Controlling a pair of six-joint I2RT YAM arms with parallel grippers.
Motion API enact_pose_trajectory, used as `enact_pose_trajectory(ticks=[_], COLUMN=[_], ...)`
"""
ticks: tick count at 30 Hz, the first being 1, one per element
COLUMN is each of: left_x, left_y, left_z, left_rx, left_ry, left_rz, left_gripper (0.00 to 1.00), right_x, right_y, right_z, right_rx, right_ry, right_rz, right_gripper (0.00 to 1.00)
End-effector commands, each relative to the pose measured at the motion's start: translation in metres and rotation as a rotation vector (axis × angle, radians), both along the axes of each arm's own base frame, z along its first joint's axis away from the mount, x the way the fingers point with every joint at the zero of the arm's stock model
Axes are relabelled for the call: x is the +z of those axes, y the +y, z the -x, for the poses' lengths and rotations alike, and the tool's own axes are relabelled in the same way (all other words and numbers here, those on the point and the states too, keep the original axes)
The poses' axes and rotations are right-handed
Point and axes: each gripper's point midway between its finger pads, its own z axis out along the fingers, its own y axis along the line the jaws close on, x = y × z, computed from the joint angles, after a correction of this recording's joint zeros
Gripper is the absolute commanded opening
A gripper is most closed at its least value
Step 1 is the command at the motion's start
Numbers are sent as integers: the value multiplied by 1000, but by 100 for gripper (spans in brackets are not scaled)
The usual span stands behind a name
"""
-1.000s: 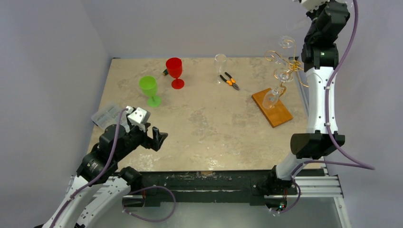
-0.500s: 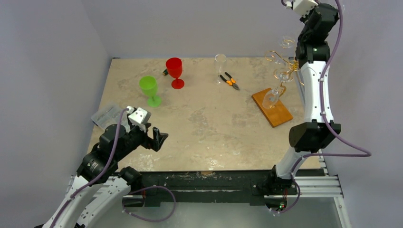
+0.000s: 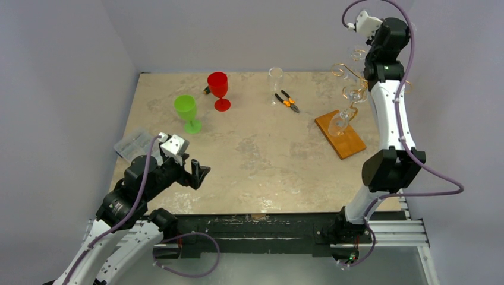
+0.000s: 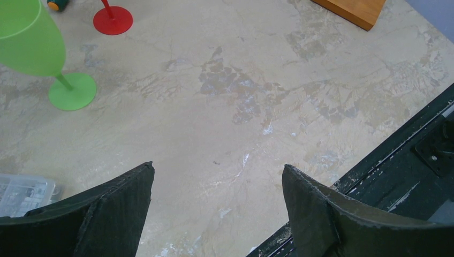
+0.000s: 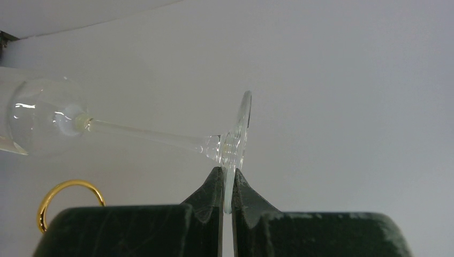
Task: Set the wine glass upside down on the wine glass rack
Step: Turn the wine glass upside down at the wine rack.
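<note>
Wine glass (image 5: 150,136) is in the air over the far right corner of the table (image 3: 255,154). Right gripper (image 5: 228,187) pinches the edge of its foot, jaws nearly together on the thin disc. Stem runs sideways from the fingers, bowl at the far end. One gold loop of the wine glass rack (image 3: 341,138) shows under the bowl in the wrist view, not touching. Rack's wooden base sits near the right edge, and a second clear glass (image 3: 339,122) hangs from it bowl-down. Left gripper (image 4: 217,168) hovers well above the table near the front left corner, jaws wide, nothing between them. Green goblet (image 3: 186,111) and red goblet (image 3: 219,86) stand far left of centre. Tall clear glass (image 3: 275,80) and orange-handled pliers (image 3: 288,101) are by the far edge, and a clear plastic box (image 3: 134,142) is at the left edge.
</note>
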Motion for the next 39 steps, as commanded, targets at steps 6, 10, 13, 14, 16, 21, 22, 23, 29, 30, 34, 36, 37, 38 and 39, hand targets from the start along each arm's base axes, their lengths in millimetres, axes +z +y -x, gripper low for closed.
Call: enact_pose_trajectory(ticks=[6,10,13,14,16,21,22,23,29,30,34,36,37,38,39], left_x=[8,8,8,8,8,8,8,8,8,8,8,7,8,8,8], left_y=[-3,-3,-4,-4,-4,-4,-4,-4,-3,-3,-3,-4,-4,-4,-3], left_z=[-4,-3,-3,-3,-3,-3,-3,-3,-3,-4,-3,-3,-3,-3,-3], left_rx=[-10,-13,-15,-15,-15,-15,-16,-15,-13,-12,-15,-17,-17,-16,-15], left_ry=[-38,-37,-37,-37,-37,-37,-37,-37,-36,-36,-35,-34,-37,-36,-37], left_rz=[16,16,17,16,17,17,17,18,15,16,16,15,17,17,17], left_gripper=[86,86,86,86,86,86,86,86,86,86,86,86,86,86,86], right_x=[59,55,53,53,51,46,45,42,36,36,33,32,32,32,33], right_y=[0,2,3,4,6,11,11,13,19,21,27,28,28,28,29], right_z=[41,43,45,45,44,41,40,38,38,39,44,46,47,47,49], right_rx=[-6,4,13,14,23,41,42,46,70,78,97,99,101,101,102], right_ry=[-160,-148,-140,-138,-132,-112,-108,-101,-70,-66,-54,-51,-52,-49,-50], right_rz=[36,44,44,46,50,69,75,81,116,123,139,140,141,141,141], right_gripper=[0,0,0,0,0,0,0,0,0,0,0,0,0,0,0])
